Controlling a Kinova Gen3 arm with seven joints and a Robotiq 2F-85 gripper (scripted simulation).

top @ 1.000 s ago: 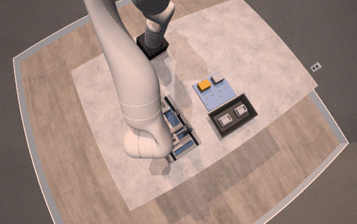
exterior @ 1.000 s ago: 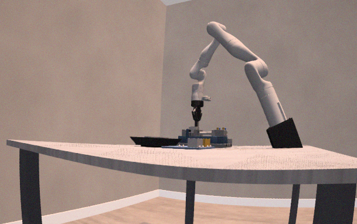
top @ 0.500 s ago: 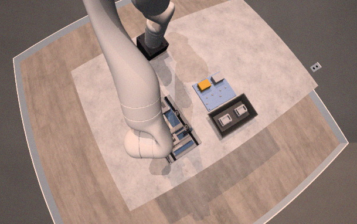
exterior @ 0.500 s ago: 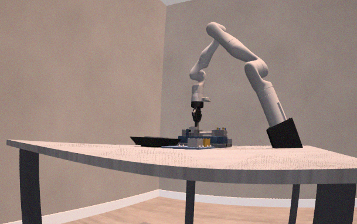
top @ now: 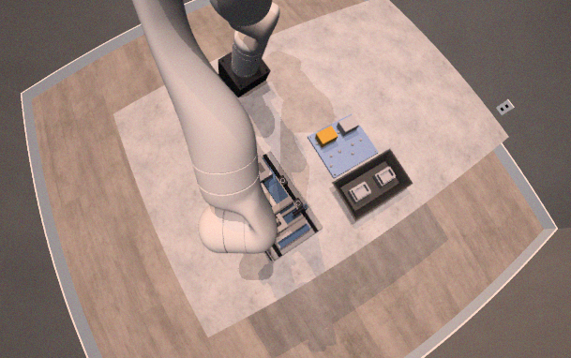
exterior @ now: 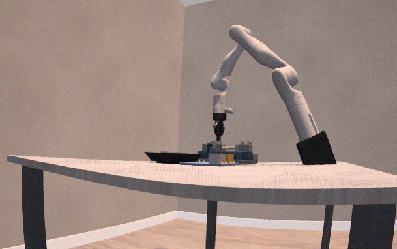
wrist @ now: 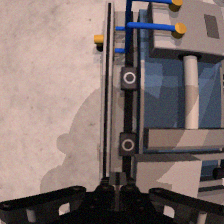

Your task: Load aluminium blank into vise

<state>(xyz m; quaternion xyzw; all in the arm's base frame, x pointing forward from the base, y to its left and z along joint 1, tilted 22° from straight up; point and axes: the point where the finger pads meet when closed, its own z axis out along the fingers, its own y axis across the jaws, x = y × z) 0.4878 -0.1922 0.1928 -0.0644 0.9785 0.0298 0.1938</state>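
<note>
My gripper (wrist: 117,181) is open with nothing between its fingers. It hangs pointing down just above the vise (top: 288,213), over the vise's black side rail (wrist: 107,90). In the exterior view the gripper (exterior: 218,131) stands a little above the vise (exterior: 229,150). The blue infeed plate (top: 342,149) holds a brass blank (top: 326,136) and an aluminium blank (top: 348,124), both lying flat at its far end. The dark outfeed tray (top: 371,185) holds two finished parts (top: 359,191) (top: 384,177), pocket up. My arm hides much of the vise's opening in the overhead view.
The vise's blue hoses with yellow caps (wrist: 150,22) are at its far end in the wrist view. Two round bolts (wrist: 129,78) (wrist: 128,145) sit on the rail. The arm's black base (top: 244,75) stands behind the vise. Small pins (top: 349,149) dot the plate.
</note>
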